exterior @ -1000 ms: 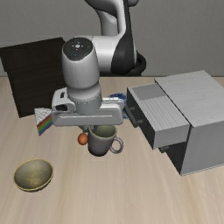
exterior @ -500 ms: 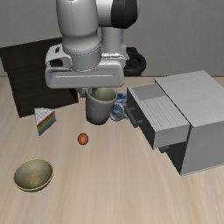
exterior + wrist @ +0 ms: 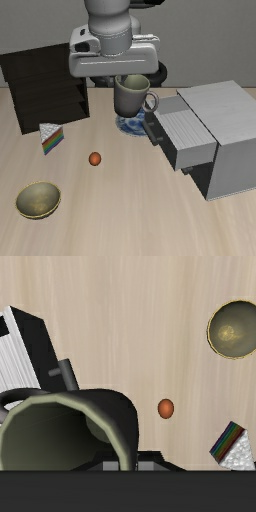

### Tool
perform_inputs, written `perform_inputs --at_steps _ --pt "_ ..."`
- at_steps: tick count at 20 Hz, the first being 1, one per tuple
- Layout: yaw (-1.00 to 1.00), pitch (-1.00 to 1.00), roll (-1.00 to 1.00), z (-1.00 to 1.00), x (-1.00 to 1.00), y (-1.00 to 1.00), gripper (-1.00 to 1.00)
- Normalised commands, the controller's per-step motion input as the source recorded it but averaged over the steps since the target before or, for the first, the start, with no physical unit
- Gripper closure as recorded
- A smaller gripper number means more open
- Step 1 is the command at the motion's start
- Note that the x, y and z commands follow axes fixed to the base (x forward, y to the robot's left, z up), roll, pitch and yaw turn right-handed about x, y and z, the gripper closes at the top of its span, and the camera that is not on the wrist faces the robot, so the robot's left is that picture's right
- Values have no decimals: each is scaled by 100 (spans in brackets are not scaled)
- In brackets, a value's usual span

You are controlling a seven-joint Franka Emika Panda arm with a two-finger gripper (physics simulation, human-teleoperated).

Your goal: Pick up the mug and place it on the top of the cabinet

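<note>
The gripper (image 3: 122, 76) is holding the mug (image 3: 132, 96) in the air, its fingers pinching the rim from two sides, so the mug is hanging upright over the table (image 3: 130, 215), just above a small blue plate (image 3: 131, 126) and beside the cabinet (image 3: 228, 102), not yet over it. The step in hand, as I am judging it, is the carrying across to the cabinet top. To do it well, the arm is needing first enough height, so that the bottom of the mug is passing clearly above the top edge. The open drawer (image 3: 180, 136) is standing out between the mug and the cabinet body, so the path is going over it and the lowering is beginning only above the flat grey top. The handle is pointing toward the cabinet and could touch first, so I am advising a slow, level move and a gentle descent before the fingers are opening
</note>
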Motion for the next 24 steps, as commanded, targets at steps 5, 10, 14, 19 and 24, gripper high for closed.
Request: perform_inputs --at_steps 5,10,14,19,24 --pt "0 0 0 0 0 100 100" --pt "0 0 0 0 0 100 100" --pt "0 0 0 0 0 100 100" --pt "0 0 0 0 0 100 100" --pt "0 0 0 0 0 40 -100"
